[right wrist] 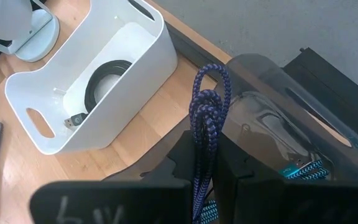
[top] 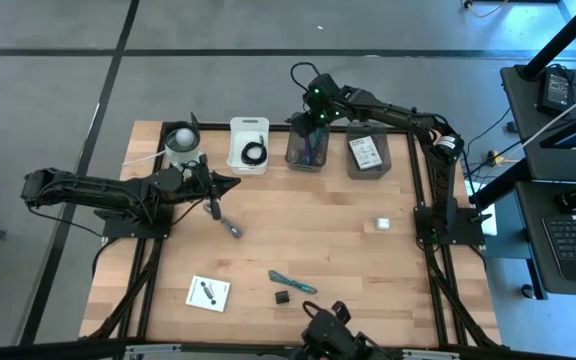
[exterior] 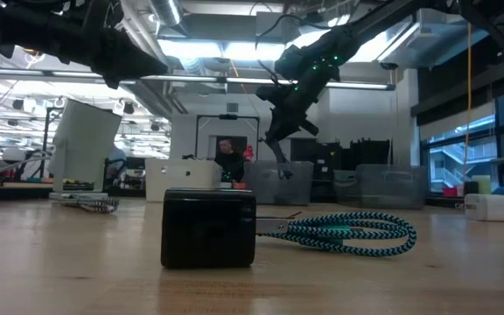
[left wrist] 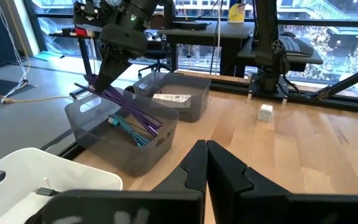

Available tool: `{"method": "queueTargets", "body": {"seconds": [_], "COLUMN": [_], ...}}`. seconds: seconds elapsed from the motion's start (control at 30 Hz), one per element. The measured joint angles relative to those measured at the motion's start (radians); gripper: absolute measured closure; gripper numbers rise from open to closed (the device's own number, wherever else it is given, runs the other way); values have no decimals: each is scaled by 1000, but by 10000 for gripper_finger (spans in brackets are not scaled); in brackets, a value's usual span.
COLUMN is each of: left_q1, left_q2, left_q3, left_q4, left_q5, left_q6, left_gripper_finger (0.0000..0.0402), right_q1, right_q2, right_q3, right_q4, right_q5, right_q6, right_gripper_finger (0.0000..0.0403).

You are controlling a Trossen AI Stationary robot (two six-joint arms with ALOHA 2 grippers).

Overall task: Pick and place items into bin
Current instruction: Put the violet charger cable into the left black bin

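My right gripper [top: 313, 118] is above the clear grey bin [top: 306, 150] at the table's far side, shut on a purple braided strip [right wrist: 205, 118]. A teal item [left wrist: 128, 127] lies inside that bin. My left gripper [top: 218, 190] is shut and empty above the table's left half, near a grey braided cable [top: 230, 227]. A black coiled cable [top: 255, 153] lies in the white bin [top: 249, 128]. A dark item with a white printed label lies in a second grey bin. A white cube [top: 381, 222], a teal tie [top: 293, 282], a tiny black block [top: 283, 296] and a white card [top: 208, 292] lie on the table. My right gripper pinches the folded purple strip [right wrist: 199, 158] between its two fingers, several strands together. The fingers come from above, pointing down. A looped end [right wrist: 209, 87] sticks out past the fingertips. The strands [left wrist: 129, 109] slant down into the grey bin, their lower end [left wrist: 154, 126] inside it.
A white round object [top: 180, 140] stands at the far left, beside the white bin. The three bins stand in a row along the far edge. The middle of the table between the cube and the grey cable is bare wood [top: 308, 225].
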Motion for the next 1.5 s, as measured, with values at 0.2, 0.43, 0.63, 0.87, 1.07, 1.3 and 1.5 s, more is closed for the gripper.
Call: {"method": "queueTargets", "body": {"seconds": [0.2,0.43,0.63,0.87,1.07,1.3,1.5], "left_q1": [0,0,0,0,-1,-1,-1], "left_q2": [0,0,0,0,0,0,0], "left_q3": [0,0,0,0,0,0,0], "left_q4": [0,5,5,5,5,4,2], "left_q5": [2,2,2,27,52,70,96], "left_q6": [-1,0,8,16,17,18,19], "left_gripper_finger": [400,400,400,400,400,400,400], "right_q1": [0,2,74,186,278,423,515], "right_q2": [-50,-163,-265,-343,-360,-360,-400], "right_q3": [0,0,0,1,1,1,-169], "right_q4": [42,42,39,-25,-189,-363,-351], "right_q5": [33,55,145,219,235,355,391], "right_q6": [-2,-10,-57,-86,-80,-24,97], "right_gripper_finger": [379,379,380,380,380,378,381]}}
